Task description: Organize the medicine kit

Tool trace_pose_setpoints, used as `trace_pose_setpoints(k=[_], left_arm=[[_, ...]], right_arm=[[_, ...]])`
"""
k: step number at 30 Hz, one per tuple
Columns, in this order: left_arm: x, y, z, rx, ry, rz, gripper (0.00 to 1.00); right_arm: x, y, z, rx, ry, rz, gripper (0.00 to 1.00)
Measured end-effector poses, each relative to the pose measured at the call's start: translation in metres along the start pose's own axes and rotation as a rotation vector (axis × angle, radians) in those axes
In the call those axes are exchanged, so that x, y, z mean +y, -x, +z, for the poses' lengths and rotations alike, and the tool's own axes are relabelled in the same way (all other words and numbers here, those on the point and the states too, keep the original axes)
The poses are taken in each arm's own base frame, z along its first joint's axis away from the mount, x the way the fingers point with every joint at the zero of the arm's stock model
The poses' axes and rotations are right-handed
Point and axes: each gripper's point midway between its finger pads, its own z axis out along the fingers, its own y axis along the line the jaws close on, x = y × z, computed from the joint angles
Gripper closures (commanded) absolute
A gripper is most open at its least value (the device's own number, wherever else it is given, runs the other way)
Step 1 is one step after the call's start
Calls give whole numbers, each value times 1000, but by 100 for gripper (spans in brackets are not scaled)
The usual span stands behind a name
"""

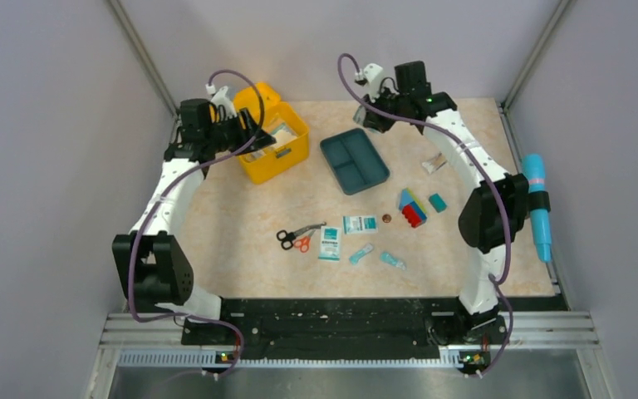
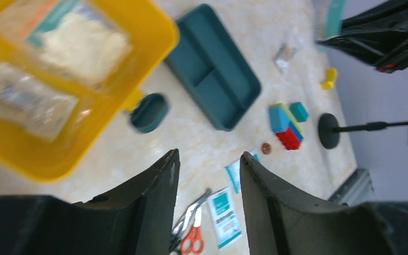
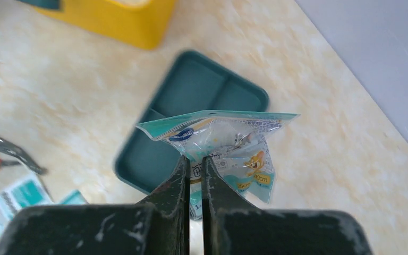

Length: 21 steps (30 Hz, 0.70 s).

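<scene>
The medicine kit (image 1: 287, 154) is a bright yellow box, open, at the back left, with clear gauze packets inside; it also shows in the left wrist view (image 2: 156, 45) with its dark teal latch (image 2: 149, 112). My left gripper (image 1: 257, 135) hangs over the kit's front edge, open and empty (image 2: 208, 156). My right gripper (image 1: 367, 116) is at the back centre, above the dark teal compartment tray (image 1: 354, 160). It is shut (image 3: 194, 158) on a clear pouch with teal print and a cartoon (image 3: 234, 141), held in the air over the tray (image 3: 191, 90).
On the table lie scissors (image 1: 297, 238), two teal-and-white packets (image 1: 330, 243) (image 1: 360, 224), two small teal sachets (image 1: 360, 253) (image 1: 393, 260), a coin (image 1: 386, 218), a stack of coloured blocks (image 1: 411, 208), a teal block (image 1: 438, 202) and a small wrapper (image 1: 434, 163). A blue cylinder (image 1: 536, 204) stands past the right edge.
</scene>
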Motion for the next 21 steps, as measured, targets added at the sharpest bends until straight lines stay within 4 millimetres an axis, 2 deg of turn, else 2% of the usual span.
trace_pose_setpoints(k=[3, 5, 6, 9, 14, 19, 21], left_arm=[[-40, 3, 20, 14, -121, 29, 49], [-66, 5, 31, 22, -197, 44, 48], [-75, 5, 36, 26, -223, 54, 48], [-95, 9, 49, 32, -279, 79, 47], [-107, 19, 66, 15, -281, 113, 47], [-109, 22, 79, -6, -219, 149, 51], [-107, 20, 83, -3, -189, 158, 55]], right_arm=[[40, 38, 9, -94, 55, -7, 100], [67, 51, 22, -126, 101, 24, 100], [79, 56, 29, -134, 125, 44, 100], [99, 60, 45, -136, 162, 94, 100], [118, 67, 60, -146, 203, 143, 100], [125, 83, 56, -190, 229, 156, 100], [127, 89, 55, -207, 238, 158, 100]])
